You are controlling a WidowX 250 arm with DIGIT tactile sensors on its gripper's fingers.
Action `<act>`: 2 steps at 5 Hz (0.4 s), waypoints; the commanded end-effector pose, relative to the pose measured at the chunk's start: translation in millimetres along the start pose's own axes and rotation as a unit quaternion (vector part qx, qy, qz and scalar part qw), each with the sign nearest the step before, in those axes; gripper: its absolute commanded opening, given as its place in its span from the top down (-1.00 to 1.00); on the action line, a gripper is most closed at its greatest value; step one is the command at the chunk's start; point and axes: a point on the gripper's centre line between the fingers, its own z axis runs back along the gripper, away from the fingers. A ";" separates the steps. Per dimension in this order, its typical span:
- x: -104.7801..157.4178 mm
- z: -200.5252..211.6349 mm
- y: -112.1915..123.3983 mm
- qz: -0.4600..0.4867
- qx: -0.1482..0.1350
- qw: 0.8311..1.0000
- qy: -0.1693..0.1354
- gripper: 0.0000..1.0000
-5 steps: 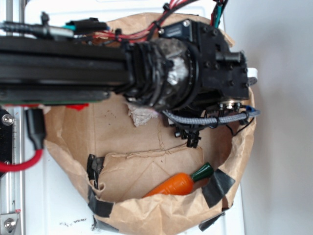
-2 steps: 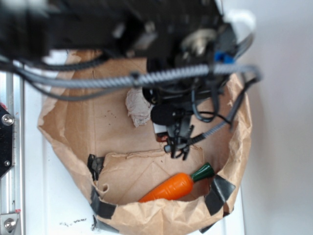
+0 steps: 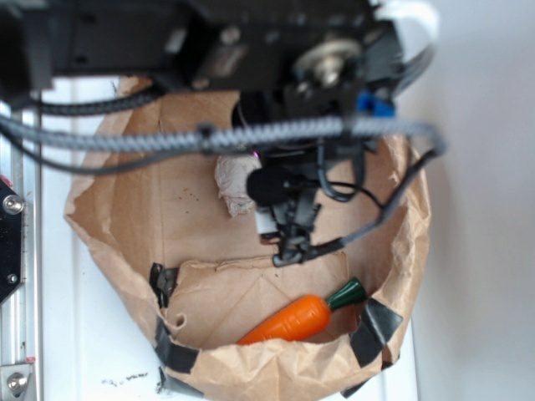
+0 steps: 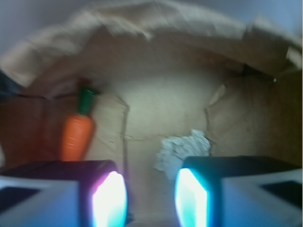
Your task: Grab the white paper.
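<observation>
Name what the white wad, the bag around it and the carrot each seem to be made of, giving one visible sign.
White paper: thin tissue-like paper, matte; crumpled and lumpy. Brown bag: kraft paper, dull; creased walls, rolled rim, patched with black tape. Carrot: probably plastic; smooth, evenly orange, with a slight sheen.

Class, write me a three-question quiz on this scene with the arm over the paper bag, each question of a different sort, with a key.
1. True or false: the orange toy carrot with a green top lies inside the opened brown paper bag.
2. Multiple choice. In the wrist view, the crumpled white paper wad sits: A) by the right finger, off-centre; B) beside the carrot; C) outside the bag.
3. Fill in: in the wrist view the black gripper has its fingers apart, so it is ____.

Key: 1 true; 2 A; 3 open.
</observation>
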 end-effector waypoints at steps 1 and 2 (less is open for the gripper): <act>-7.3 -39.9 36.5 -0.010 0.074 0.997 0.021 -1.00; -12.6 -60.5 41.7 -0.009 0.090 0.995 0.052 -1.00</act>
